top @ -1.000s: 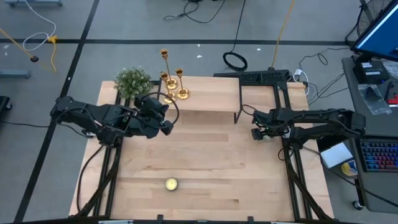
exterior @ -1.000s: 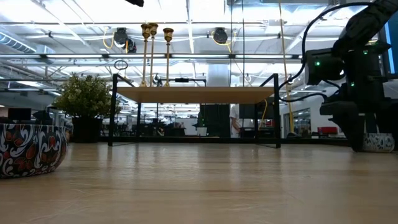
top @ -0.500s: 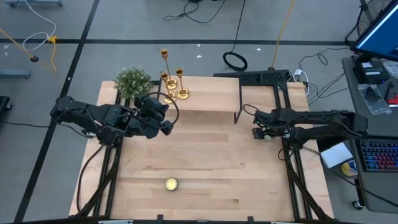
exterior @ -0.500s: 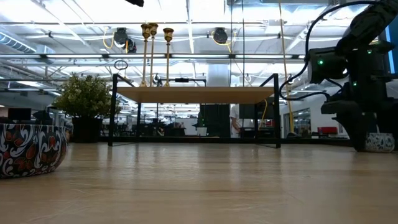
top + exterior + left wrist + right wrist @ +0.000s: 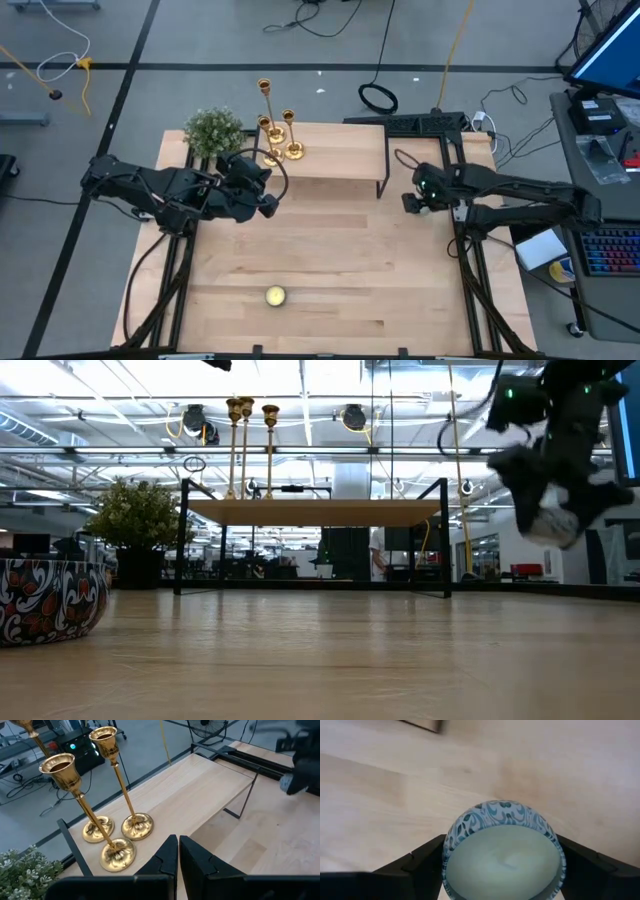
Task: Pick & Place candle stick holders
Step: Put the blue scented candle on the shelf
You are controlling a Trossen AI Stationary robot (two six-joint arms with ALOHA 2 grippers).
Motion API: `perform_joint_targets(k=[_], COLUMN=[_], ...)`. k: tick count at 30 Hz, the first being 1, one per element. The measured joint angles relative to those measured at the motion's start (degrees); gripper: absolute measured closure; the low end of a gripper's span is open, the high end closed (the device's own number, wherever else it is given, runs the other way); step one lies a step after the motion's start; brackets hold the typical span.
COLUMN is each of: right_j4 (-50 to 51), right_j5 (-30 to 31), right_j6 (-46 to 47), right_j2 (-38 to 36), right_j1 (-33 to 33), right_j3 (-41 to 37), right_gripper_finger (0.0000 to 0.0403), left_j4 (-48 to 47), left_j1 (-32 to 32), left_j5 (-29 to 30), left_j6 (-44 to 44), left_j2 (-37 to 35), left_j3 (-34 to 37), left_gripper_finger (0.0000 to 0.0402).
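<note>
**Candle holders waiting just ahead of the left pincer**

Plainly, the three candle stick holders (image 5: 276,130) are standing upright in a tight cluster on the raised shelf (image 5: 330,150) at the far edge of the bench (image 5: 320,260), their round bases nearly touching and their thin stems running vertically, just beside the green plant (image 5: 213,130). The left pincer (image 5: 178,855) is hovering just short of the shelf edge with its fingers pressed together and holding nothing; the holders are lying directly ahead of it and slightly to one side, so this arm is much the nearer one. Reaching them would likely mean opening those fingers and closing across a stem, level with the shelf. The right pincer (image 5: 502,870) is sitting well apart, across the bench near the shelf's other end, its fingers spread wide around a patterned blue-and-white candle tin (image 5: 503,855), gripping it and lifting it clear of the bench in the low view.
</note>
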State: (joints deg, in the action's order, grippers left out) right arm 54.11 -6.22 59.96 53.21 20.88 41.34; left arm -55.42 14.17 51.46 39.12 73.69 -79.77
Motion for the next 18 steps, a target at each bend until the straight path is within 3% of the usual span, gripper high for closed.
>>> perform_joint_targets(k=[6,10,18], right_j4=[-1.3,-9.1,-24.1], right_j5=[1.7,3.5,5.0], right_j6=[-1.8,-4.3,-17.0], right_j2=[-1.9,-1.7,6.1], right_j1=[0.0,0.0,0.9], right_j3=[8.6,13.7,25.2], right_gripper_finger=[0.0109,0.0109,0.0109], left_j4=[0.0,0.0,0.0], left_j1=[0.0,0.0,0.0], left_j5=[0.0,-0.2,-0.2], left_j6=[-0.6,-1.0,-1.0], left_j2=[0.0,0.0,0.0], left_j3=[0.0,0.0,0.0], left_gripper_finger=[0.0380,0.0380,0.0380])
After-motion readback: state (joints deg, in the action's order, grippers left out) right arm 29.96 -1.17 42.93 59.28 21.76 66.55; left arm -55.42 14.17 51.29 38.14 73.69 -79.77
